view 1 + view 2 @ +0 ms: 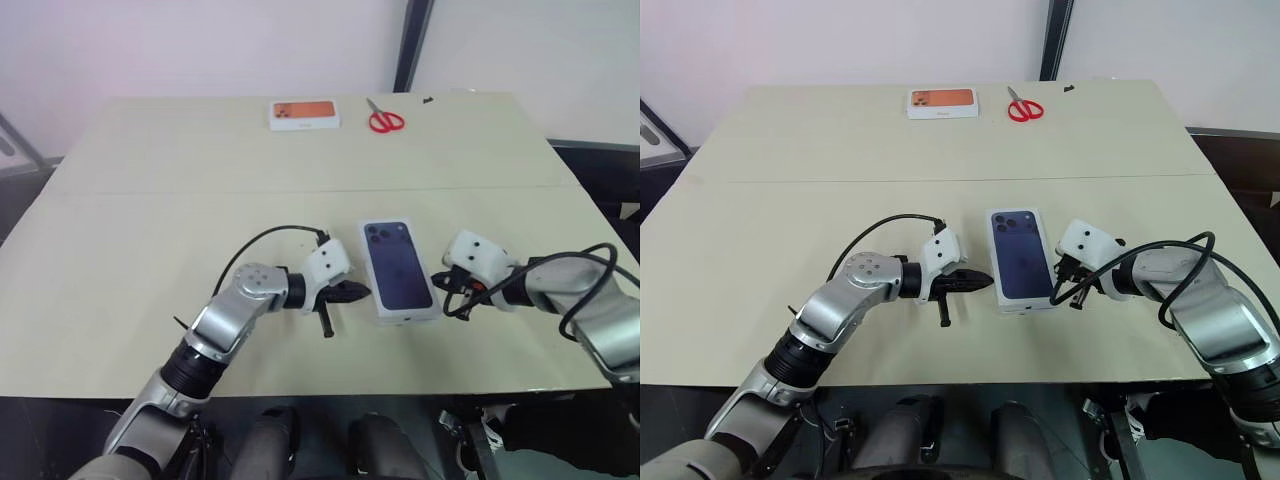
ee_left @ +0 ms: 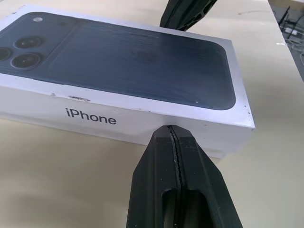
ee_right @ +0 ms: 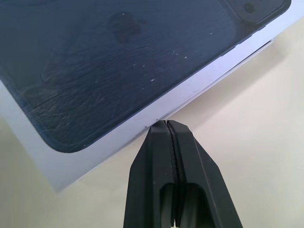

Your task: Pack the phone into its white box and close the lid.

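The big pale counter takes up most of the scene, with a seam running across it from side to side about halfway back. Everything that matters sits near the front edge, pretty much dead centre.

The lid is down on the box there, lying flat with its dark blue phone picture facing up and the printed camera cluster at the far end. From the left wrist camera you can read "iPhone" on the long white side wall. From the right wrist camera a thin white edge peeks out under the lid's wall along the other long side, so that looks like the white box underneath. The phone itself can't be seen, so I can't tell whether it's inside.

The two arms flank the box. The left hand is on its left side, pointing across at it, fingers pressed tight together with nothing between them, tips right at the lower part of the side wall. The right hand is on the opposite side, also fully closed and empty, tips just at the lid's bottom edge. Whether either one actually touches the cardboard is hard to call.

Way back at the far edge sits a white box with an orange picture, and just beside it a pair of red-handled scissors, well apart from the action.
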### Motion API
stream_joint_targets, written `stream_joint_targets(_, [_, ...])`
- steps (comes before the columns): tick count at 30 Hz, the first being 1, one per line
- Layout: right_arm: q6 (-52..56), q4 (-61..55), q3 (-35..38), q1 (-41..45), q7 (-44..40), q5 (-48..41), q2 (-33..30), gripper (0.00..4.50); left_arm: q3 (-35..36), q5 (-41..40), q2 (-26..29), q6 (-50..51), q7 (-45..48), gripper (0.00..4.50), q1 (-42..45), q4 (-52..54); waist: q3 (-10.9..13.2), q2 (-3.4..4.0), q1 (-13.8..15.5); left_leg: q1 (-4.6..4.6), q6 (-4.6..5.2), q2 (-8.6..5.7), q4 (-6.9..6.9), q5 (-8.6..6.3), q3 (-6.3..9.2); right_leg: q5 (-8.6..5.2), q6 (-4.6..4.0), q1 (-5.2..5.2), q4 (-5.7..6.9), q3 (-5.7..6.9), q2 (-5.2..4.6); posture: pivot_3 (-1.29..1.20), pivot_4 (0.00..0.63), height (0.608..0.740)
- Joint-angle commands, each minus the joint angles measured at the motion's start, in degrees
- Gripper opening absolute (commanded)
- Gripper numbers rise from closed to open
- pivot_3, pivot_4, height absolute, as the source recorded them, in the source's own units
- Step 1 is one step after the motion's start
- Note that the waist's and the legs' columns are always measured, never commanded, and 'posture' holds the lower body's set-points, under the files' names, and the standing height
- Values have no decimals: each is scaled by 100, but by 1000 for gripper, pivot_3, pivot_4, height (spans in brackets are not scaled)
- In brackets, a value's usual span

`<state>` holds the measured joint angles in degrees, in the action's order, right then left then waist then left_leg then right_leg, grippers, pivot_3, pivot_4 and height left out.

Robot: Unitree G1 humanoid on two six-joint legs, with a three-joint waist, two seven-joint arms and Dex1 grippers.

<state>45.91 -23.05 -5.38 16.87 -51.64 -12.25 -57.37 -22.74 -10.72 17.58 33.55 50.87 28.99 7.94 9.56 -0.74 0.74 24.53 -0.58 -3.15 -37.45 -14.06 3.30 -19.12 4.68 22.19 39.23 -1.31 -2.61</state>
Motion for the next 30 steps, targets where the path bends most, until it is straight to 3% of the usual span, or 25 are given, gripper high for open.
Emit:
stream_joint_targets(1, [0, -349, 190, -53, -123, -155, -92, 24, -98, -80, -55, -51, 87, 0, 99, 193, 0, 0, 0, 0, 0, 0, 0, 0, 0, 0, 0, 0, 0, 0, 0, 0, 150, 740])
stream_joint_targets(30, [146, -627, 416, -126, -279, -354, -196, 24, -46, -180, -228, -107, 155, 0, 162, 170, 0, 0, -2, 0, 0, 0, 0, 0, 0, 0, 0, 0, 0, 0, 0, 0, 150, 740])
